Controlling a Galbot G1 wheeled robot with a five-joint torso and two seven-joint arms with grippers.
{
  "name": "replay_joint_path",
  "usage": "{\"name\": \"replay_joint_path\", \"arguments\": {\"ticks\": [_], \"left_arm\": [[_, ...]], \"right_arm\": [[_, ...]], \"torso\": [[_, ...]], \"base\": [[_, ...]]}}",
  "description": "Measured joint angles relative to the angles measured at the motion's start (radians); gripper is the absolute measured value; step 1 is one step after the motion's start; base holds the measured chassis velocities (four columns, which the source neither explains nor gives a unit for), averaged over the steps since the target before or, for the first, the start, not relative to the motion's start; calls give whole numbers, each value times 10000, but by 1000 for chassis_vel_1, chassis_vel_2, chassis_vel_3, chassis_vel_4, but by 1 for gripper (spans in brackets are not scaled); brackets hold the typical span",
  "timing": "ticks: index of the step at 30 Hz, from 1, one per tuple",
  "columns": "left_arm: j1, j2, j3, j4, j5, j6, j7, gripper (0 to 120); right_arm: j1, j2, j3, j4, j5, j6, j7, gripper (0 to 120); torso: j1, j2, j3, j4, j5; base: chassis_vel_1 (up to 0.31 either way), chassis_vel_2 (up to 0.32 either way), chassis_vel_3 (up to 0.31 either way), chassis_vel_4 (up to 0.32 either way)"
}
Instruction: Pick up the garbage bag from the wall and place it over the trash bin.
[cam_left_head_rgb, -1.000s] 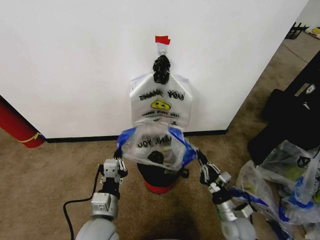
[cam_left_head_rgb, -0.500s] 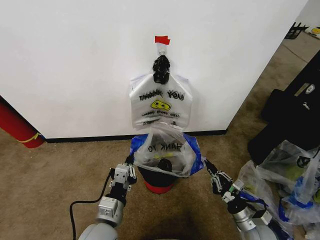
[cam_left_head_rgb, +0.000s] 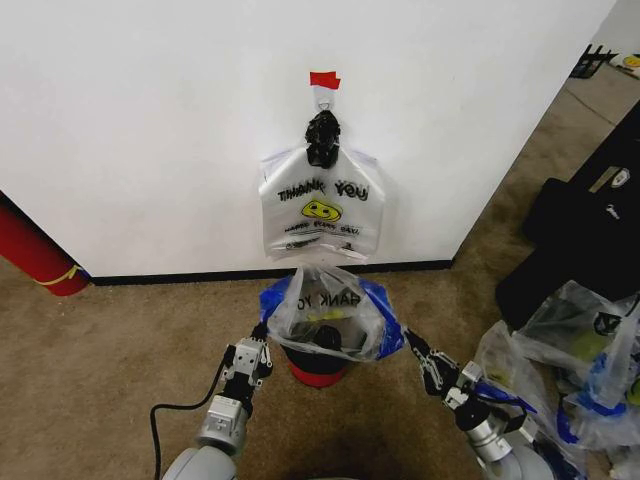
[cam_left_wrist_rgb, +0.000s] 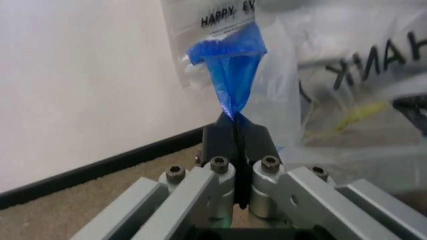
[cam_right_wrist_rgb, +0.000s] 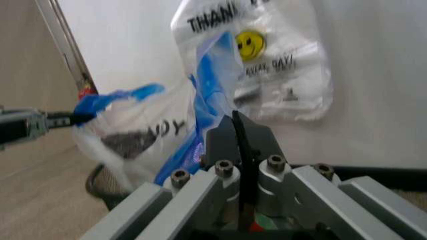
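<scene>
The garbage bag (cam_left_head_rgb: 325, 312), translucent with blue patches, is stretched between my two grippers just above the trash bin (cam_left_head_rgb: 318, 362), a black mesh basket with a red base. My left gripper (cam_left_head_rgb: 262, 335) is shut on the bag's blue edge (cam_left_wrist_rgb: 230, 60). My right gripper (cam_left_head_rgb: 408, 340) is shut on the opposite blue edge (cam_right_wrist_rgb: 213, 75). The bag's bottom hides the bin's rim in the head view. Behind stands the white wall (cam_left_head_rgb: 150, 130) with a hook (cam_left_head_rgb: 324, 96) and red tape (cam_left_head_rgb: 324, 79).
A white "THANK YOU" smiley bag (cam_left_head_rgb: 322, 205) hangs from the hook above the bin. Bulging clear bags (cam_left_head_rgb: 570, 370) and a black case (cam_left_head_rgb: 590, 230) crowd the right. A red cylinder (cam_left_head_rgb: 35, 250) leans at the left. A black cable (cam_left_head_rgb: 160, 440) hangs from my left arm.
Both grippers have come down and closer together with the bag. The bag has sunk from above the bin to hang right over its opening.
</scene>
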Motion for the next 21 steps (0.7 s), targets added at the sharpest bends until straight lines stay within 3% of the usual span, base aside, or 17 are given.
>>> {"name": "replay_joint_path", "arguments": {"ticks": [15, 21], "left_arm": [[579, 576, -36, 552, 1766, 101, 52, 0], [428, 1121, -18, 1128, 2236, 115, 169, 0]], "right_arm": [[343, 258, -212, -1571, -229, 522, -645, 0], [689, 260, -369, -2169, 2, 512, -526, 0]], "torso": [[0, 0, 0, 0, 0], [0, 0, 0, 0, -2]], "base": [[0, 0, 0, 0], [0, 0, 0, 0]]}}
